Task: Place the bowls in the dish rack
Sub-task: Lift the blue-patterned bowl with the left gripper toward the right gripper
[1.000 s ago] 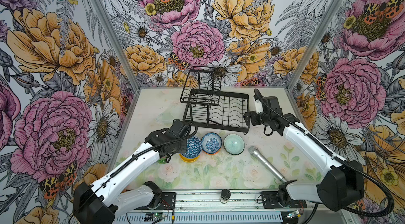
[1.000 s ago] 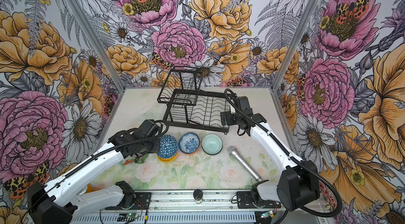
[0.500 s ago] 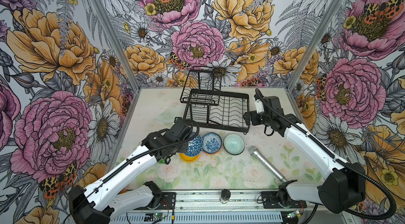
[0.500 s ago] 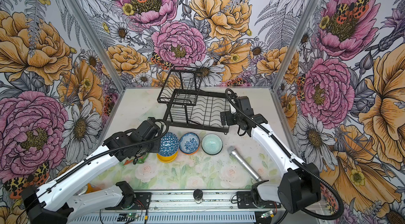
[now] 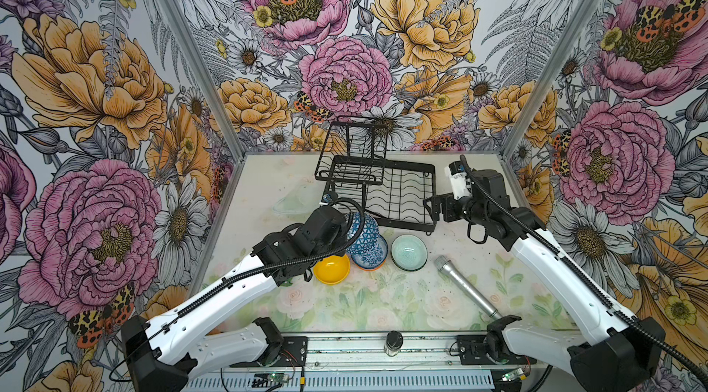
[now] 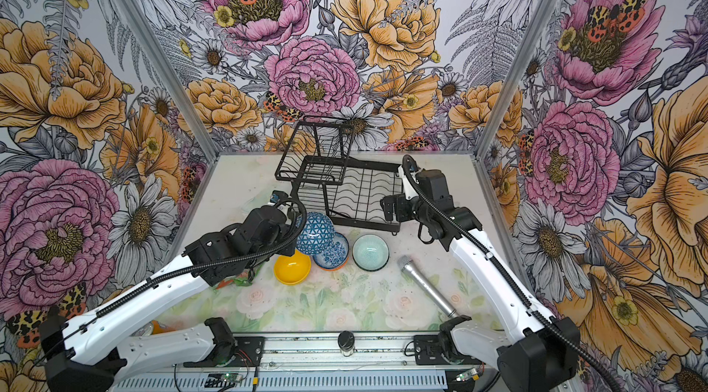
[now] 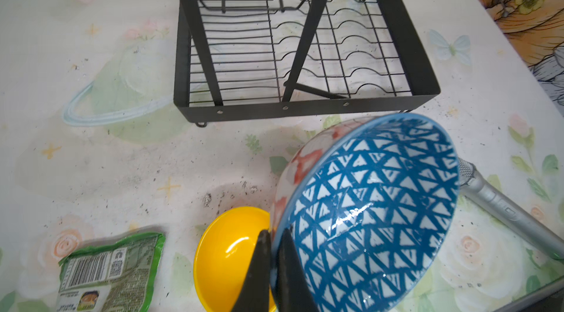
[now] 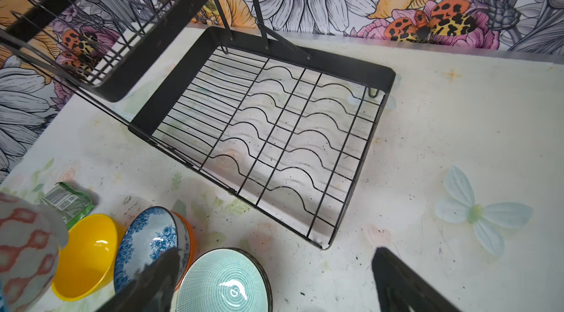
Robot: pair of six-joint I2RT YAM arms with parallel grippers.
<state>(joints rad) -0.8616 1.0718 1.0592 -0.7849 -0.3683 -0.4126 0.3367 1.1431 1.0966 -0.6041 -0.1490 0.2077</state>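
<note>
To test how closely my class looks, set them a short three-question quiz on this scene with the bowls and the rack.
1. True or false: the rack already holds a bowl.
2. The blue bowl in the left pincer is: A flat on the table; B tilted, gripped by its rim; C inside the rack.
3. Fill in: the right pincer stands ____.
Key: 1 false; 2 B; 3 open.
</note>
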